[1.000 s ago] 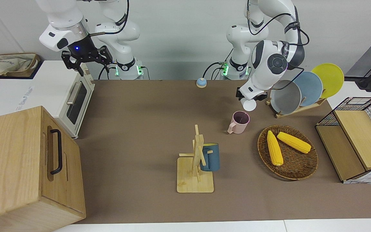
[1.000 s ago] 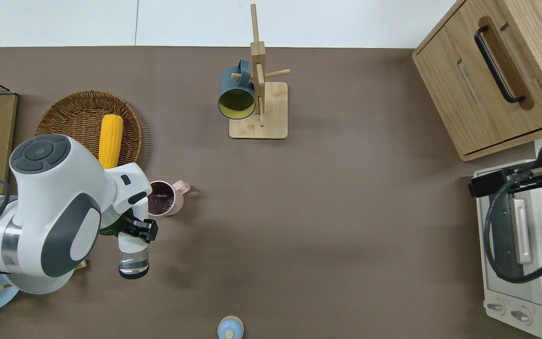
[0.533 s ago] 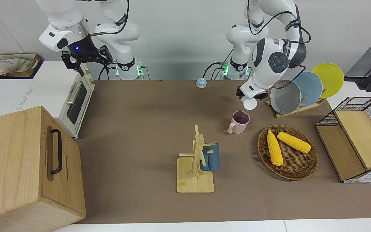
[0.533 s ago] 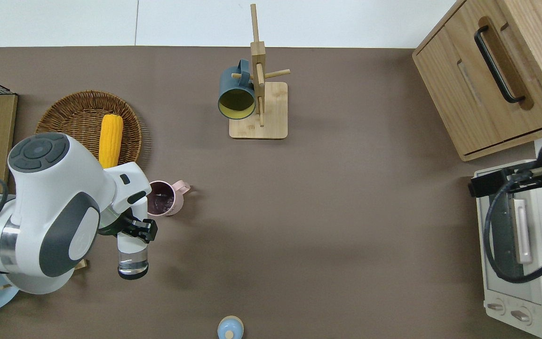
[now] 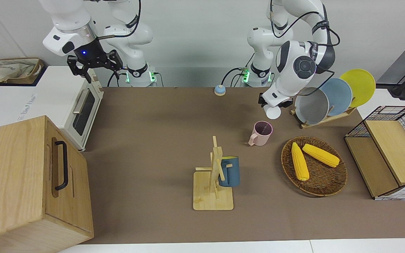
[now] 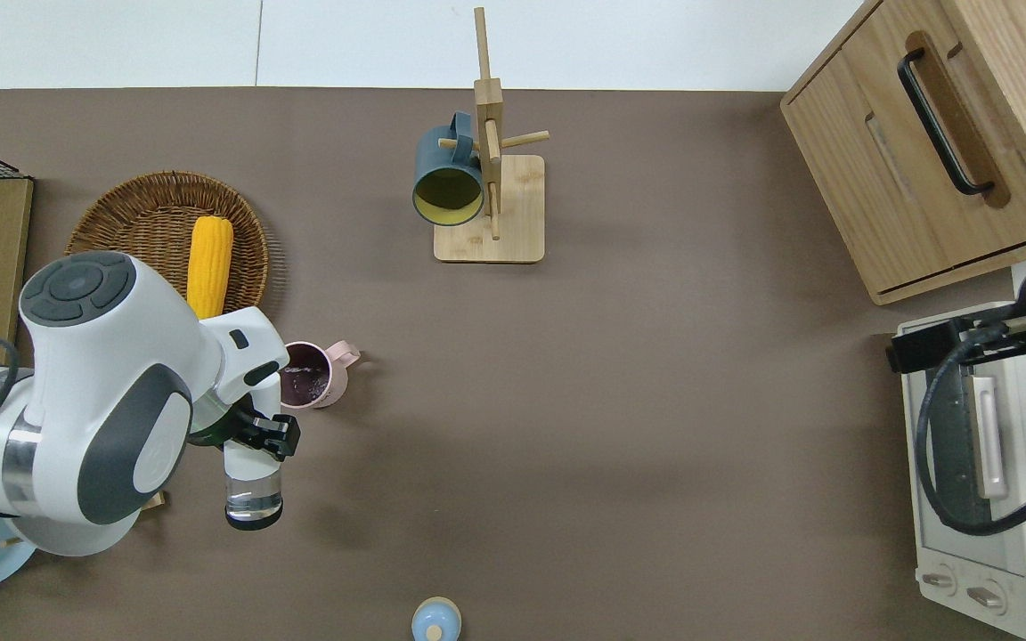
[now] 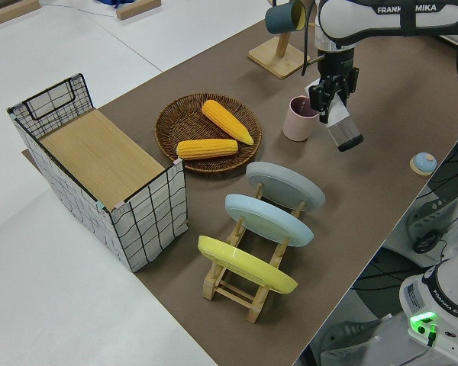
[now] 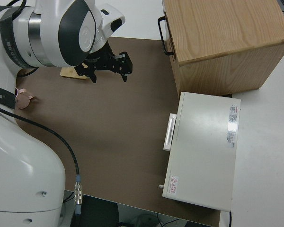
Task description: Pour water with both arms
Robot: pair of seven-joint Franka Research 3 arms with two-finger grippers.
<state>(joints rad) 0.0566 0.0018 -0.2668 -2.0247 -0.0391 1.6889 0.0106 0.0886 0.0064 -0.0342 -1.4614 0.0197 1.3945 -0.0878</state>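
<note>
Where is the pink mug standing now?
The pink mug stands on the table toward the left arm's end, beside the wicker basket, nearer to the robots than the mug rack.

left arm [image 7: 389, 19]: "FRANKA EMIKA" | other labels: unreadable

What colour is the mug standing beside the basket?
Pink; the mug beside the basket shows best in the front view.

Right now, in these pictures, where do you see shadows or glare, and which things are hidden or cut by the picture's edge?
Front view: soft shadows under the mug stand and beside the wooden cabinet. Overhead view: the left arm hides one corn cob and the plates; light glints in the clear cup held by the left pincer. Right side view: the arm fills the frame's edge; the toaster oven's top looks bright.
</note>
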